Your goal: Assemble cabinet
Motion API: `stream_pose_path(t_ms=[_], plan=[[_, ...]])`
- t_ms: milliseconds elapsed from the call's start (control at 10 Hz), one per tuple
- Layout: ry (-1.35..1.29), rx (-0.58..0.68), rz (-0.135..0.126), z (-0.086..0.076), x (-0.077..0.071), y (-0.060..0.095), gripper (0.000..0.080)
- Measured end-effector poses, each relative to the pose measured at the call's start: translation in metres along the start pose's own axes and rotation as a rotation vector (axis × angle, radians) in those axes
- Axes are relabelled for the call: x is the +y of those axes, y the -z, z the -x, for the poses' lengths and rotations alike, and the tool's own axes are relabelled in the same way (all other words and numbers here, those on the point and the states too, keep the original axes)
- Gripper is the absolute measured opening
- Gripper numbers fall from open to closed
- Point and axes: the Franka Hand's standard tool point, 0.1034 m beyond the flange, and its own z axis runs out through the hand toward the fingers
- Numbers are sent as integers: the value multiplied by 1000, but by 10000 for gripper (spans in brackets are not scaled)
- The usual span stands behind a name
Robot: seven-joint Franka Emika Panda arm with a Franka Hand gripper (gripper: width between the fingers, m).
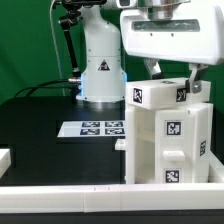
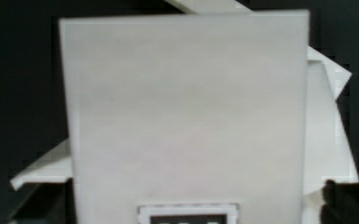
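Note:
The cabinet [image 1: 170, 140] is a tall white box with black-and-white tags, standing at the exterior view's right near the front. A white tagged top panel [image 1: 158, 95] lies on top of it. My gripper [image 1: 172, 80] hangs straight over that panel, with one dark finger [image 1: 197, 85] at its right edge and the other at its far side. In the wrist view the white panel [image 2: 185, 110] fills the frame with a tag [image 2: 190, 213] at its near end. Dark fingers [image 2: 348, 190] show at both of its lower corners.
The marker board [image 1: 93, 129] lies flat on the black table left of the cabinet. The robot base [image 1: 100, 70] stands behind it. A white rail [image 1: 60, 196] runs along the front edge, with a small white piece [image 1: 5, 158] at the far left.

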Motion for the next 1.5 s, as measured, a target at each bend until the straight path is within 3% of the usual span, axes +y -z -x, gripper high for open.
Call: stream_pose_path(t_ms=[200,600,900,1300,1500], plan=[[16,-2,2,1,1,1,789],[72,-5,-24,5,-3,24,796],[146,1,-26,4,-6,25,796],[624,20,-39,6,-15,30,796],[903,18,-32,5,-14,25,796]])
